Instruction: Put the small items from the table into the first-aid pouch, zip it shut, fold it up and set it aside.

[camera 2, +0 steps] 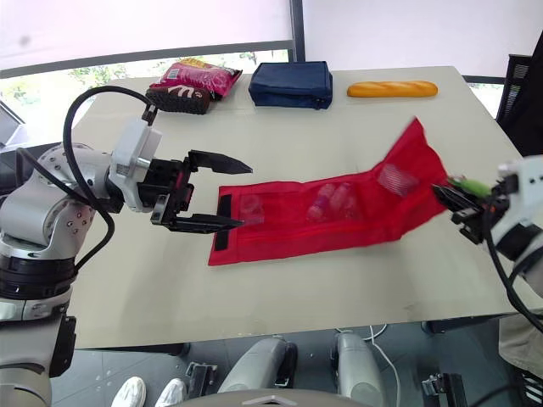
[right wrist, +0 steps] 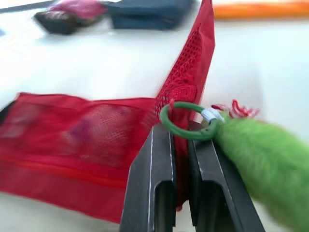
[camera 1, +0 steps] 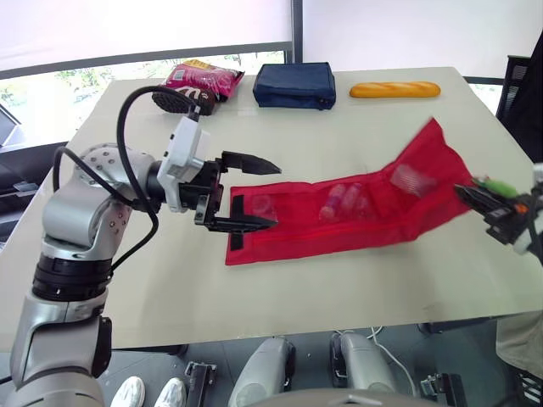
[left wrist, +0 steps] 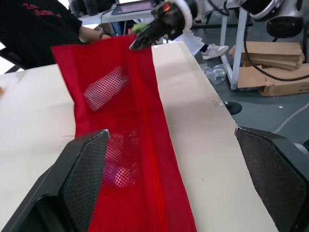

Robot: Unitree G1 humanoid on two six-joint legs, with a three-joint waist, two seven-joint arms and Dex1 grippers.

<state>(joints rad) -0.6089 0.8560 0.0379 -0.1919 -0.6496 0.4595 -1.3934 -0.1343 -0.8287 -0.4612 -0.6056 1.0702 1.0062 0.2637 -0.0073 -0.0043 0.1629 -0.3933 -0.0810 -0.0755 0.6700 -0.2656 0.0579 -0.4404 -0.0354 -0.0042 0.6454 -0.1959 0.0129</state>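
The red mesh first-aid pouch [camera 1: 339, 212] lies unrolled across the table, with small items [camera 1: 344, 202] showing through its mesh pockets. My right gripper [camera 1: 465, 193] is shut on the pouch's right end and holds that end lifted off the table. In the right wrist view the mesh is pinched between the fingers [right wrist: 157, 164], beside a green ring [right wrist: 186, 121] with a fuzzy green pull [right wrist: 260, 154]. My left gripper [camera 1: 273, 195] is open, its fingers spread over the pouch's left end with its black strip [camera 1: 237, 222], touching nothing.
At the table's far edge lie a navy pouch [camera 1: 295, 85], a yellow bread roll [camera 1: 395, 89] and a pink snack bag [camera 1: 199, 80]. A person in a black shirt [left wrist: 38, 24] stands beyond the table's right side.
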